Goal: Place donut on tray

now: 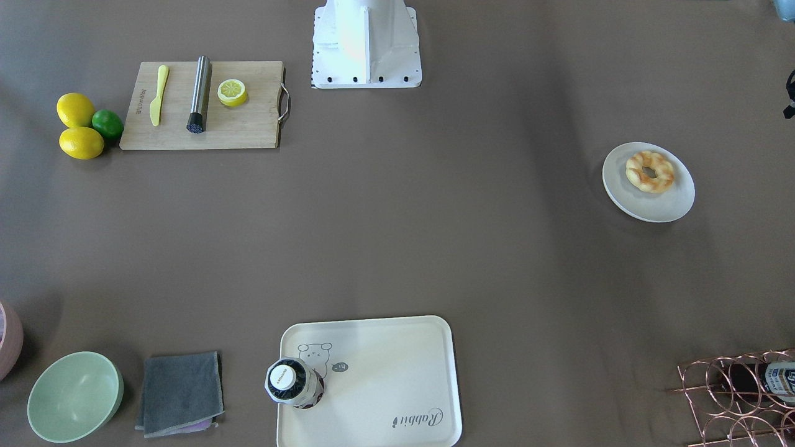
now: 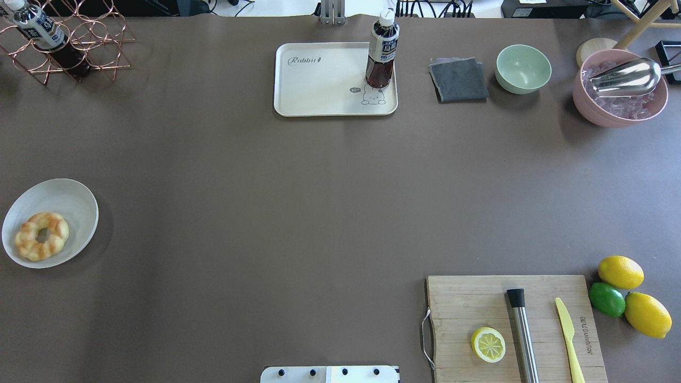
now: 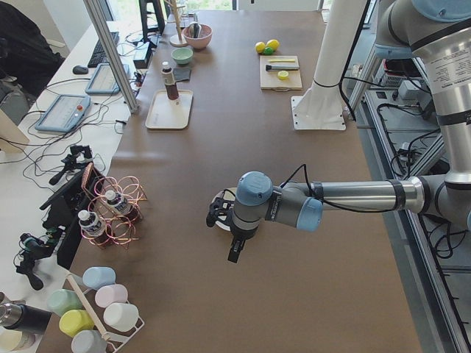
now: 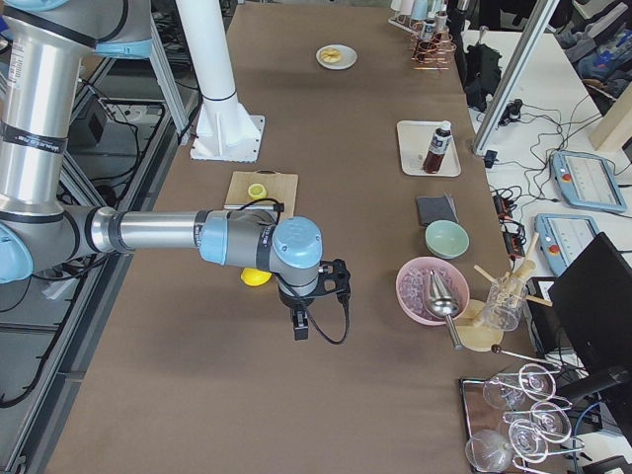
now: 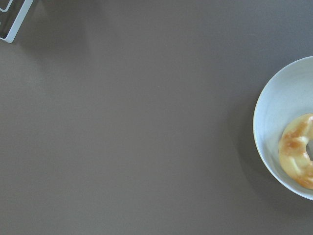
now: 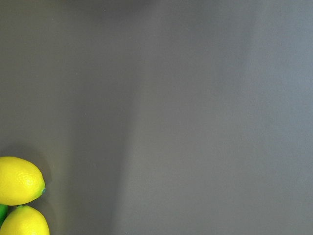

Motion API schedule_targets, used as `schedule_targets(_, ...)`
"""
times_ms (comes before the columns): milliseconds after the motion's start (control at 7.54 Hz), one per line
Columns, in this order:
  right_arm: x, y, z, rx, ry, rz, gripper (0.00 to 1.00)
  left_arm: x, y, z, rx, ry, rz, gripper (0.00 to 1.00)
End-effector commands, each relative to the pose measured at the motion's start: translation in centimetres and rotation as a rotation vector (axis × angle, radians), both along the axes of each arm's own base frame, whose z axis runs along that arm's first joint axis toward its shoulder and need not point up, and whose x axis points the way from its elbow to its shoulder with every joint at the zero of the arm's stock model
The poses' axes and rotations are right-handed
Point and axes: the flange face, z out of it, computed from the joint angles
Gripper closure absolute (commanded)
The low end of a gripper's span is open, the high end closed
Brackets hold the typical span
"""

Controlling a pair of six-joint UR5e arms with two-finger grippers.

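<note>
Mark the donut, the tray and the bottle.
donut (image 2: 26,240), overhead exterior view, left side of ring
tray (image 2: 324,85), overhead exterior view, bare middle
bottle (image 2: 382,49), overhead exterior view, label

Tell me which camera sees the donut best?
The overhead view: the whole donut shows on its white plate. The front-facing view shows it whole but smaller. The left wrist view cuts it off, exterior right shows it tiny, the left arm blocks it in exterior left. Right wrist misses it.
</note>
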Motion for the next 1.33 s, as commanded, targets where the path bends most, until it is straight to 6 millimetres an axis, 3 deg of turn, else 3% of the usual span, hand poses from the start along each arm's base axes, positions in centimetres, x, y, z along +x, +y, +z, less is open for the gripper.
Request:
schedule_targets(0, 0.0, 0.4, 0.4, -0.007, 0.000, -0.001, 0.01, -0.3, 1.0, 0.1, -0.011, -0.001, -0.009, 0.03)
schedule_targets(1194, 0.0, 1.4, 1.1, -0.027, 0.000, 0.000, 0.01, -0.5, 0.5, -1.0, 0.010, 0.002, -0.019, 0.03)
